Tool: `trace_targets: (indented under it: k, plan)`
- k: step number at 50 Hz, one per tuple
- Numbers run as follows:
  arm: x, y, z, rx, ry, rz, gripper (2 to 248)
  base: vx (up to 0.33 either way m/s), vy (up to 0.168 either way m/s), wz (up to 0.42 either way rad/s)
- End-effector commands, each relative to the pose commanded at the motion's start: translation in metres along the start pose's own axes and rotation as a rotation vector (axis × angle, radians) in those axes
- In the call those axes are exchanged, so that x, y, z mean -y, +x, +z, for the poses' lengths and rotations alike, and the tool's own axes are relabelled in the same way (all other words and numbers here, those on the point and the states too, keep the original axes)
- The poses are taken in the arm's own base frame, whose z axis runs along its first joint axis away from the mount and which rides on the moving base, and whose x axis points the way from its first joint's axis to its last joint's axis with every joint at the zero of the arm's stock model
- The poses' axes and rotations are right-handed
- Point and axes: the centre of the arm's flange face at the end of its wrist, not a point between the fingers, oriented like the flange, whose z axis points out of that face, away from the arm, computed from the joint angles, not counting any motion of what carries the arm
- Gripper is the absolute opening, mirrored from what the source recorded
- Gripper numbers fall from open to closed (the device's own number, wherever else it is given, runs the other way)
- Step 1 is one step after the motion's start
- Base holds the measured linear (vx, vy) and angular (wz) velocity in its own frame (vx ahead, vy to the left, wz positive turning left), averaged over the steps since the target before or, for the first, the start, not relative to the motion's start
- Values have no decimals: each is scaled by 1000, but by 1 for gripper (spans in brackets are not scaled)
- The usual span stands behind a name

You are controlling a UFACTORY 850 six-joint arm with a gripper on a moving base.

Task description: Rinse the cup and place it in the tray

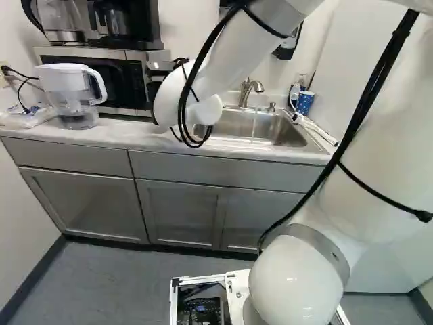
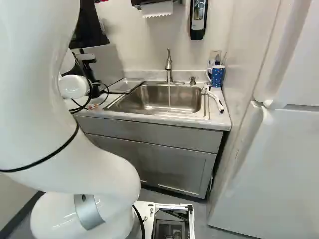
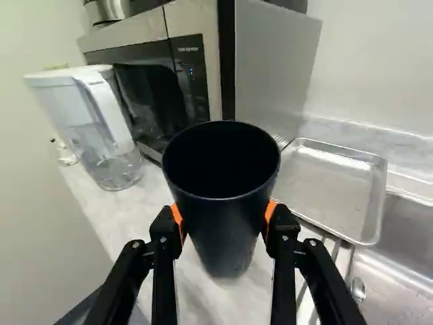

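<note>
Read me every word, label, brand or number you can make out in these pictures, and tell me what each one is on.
No text can be read for certain.
Microwave panel: a short pale line of print, too small to read.
Lit blue display on that panel: too small to read.
Black cup: no lettering on the side that shows.
Blue mug: pale spots, no words that I can make out.
</note>
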Motion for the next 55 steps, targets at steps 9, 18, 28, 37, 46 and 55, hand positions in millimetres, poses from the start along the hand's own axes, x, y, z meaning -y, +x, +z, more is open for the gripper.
trace_targets:
  k: [9, 18, 28, 37, 46, 55]
  plan:
    - [-11, 11, 1, -21, -24, 6, 125, 0, 0, 0]
    - [-22, 21, 2, -42, -48, 12, 125, 0, 0, 0]
    - [-37, 29, 4, -56, -78, 19, 125, 0, 0, 0]
    - [-51, 30, 7, -57, -107, 25, 125, 0, 0, 0]
    - [-66, 32, 10, -57, -137, 32, 125, 0, 0, 0]
    - [-80, 33, 11, -58, -165, 38, 125, 0, 0, 0]
